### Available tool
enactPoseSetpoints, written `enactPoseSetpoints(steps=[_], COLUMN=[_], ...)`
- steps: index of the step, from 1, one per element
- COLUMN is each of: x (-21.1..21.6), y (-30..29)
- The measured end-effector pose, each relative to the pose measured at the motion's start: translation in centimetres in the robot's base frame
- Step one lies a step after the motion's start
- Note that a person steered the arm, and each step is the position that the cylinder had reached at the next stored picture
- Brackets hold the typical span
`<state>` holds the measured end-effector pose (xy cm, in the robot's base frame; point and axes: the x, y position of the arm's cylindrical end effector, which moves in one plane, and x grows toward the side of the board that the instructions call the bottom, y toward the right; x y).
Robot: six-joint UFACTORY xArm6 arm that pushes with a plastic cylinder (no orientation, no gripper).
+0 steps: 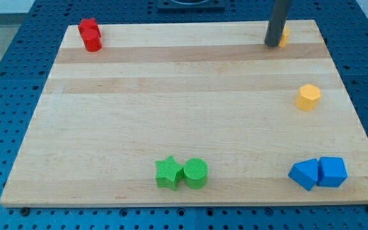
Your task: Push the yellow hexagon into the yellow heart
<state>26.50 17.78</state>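
The yellow hexagon (309, 97) lies on the wooden board near the view's right edge, at mid height. The yellow heart (284, 35) sits at the view's top right, mostly hidden behind my rod, so only a sliver shows. My tip (273, 45) rests on the board right beside the heart, on its left, and seems to touch it. The hexagon is well below and to the right of the tip, apart from it.
Two red blocks (90, 34) touch each other at the view's top left. A green star (169, 172) and a green cylinder (195, 173) touch at the bottom centre. Two blue blocks (318, 172) touch at the bottom right. The board's edge (184, 204) runs along the bottom.
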Motion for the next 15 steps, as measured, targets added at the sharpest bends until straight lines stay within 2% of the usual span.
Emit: enactPoseSetpoints(steps=[2, 3, 5, 6, 7, 8, 11, 15], x=[-3.0, 0.8, 19.1, 24.2, 22.9, 20.4, 14.4, 4.0], y=[0.0, -3.5, -7.7, -4.9, 1.5, 3.4, 3.8, 3.8])
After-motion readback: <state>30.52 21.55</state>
